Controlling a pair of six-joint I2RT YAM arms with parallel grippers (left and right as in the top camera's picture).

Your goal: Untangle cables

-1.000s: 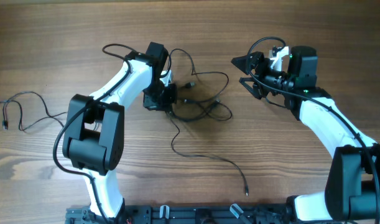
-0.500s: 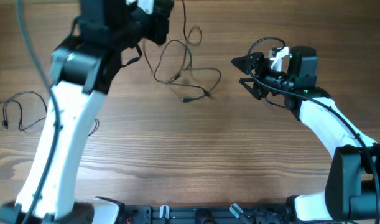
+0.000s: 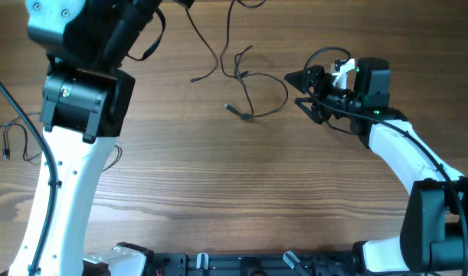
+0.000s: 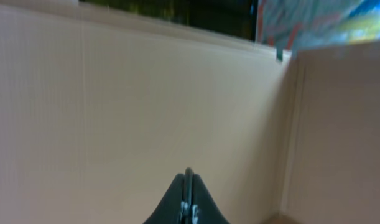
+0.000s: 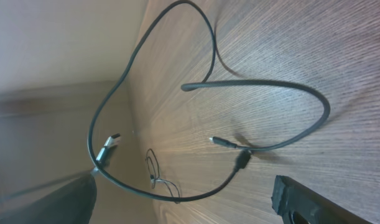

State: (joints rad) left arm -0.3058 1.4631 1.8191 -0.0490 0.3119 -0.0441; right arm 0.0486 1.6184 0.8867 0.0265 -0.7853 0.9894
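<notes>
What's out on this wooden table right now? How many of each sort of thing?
Robot arms: 2 (left arm, right arm)
Groups of thin black cables: 2 (middle bunch, loose cable at the left edge)
Total: 4

This is looking like a robotics lab bench: a white-and-black left arm (image 3: 65, 192) and right arm (image 3: 402, 149) are standing on a black mounting rail (image 3: 218, 264) along the near edge of a wood-grain table (image 3: 218, 199), and plain beige panels (image 4: 115, 99) are walling that table in.
</notes>
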